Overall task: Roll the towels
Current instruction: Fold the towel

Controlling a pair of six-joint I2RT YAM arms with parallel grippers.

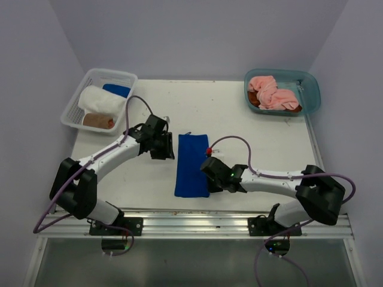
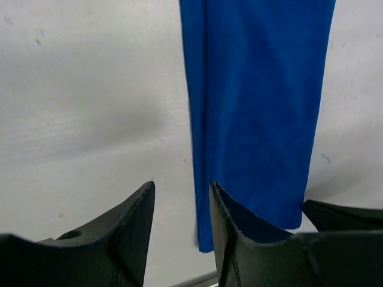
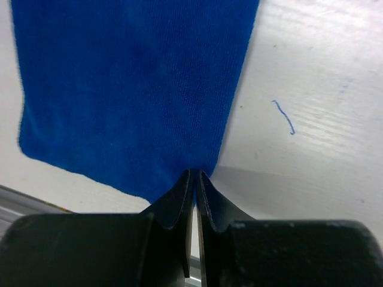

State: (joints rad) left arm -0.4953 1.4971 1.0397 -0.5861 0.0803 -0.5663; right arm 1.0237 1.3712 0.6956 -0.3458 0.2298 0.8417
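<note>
The right gripper (image 3: 194,173) has its fingers pressed together, tips at the right edge of the blue towel (image 1: 191,164) near its near end. It has not nipped that edge yet. The left gripper (image 2: 179,188) is spread apart and holds nothing, poised just beside the towel's left edge. The towel lies flat on the table (image 1: 257,131) as a long folded strip between the two arms. If only one side were held, a lift could drag the strip askew or open its fold, giving a lopsided roll, and a thin pinch could slip off. Counted: two grippers and one strip on the table. One mesh basket (image 1: 111,71) holds a white roll (image 1: 99,98), a brown roll (image 1: 99,121) and a blue cloth (image 1: 116,90). One teal tub (image 1: 314,89) holds a pink heap (image 1: 272,92), too tangled to count.
</note>
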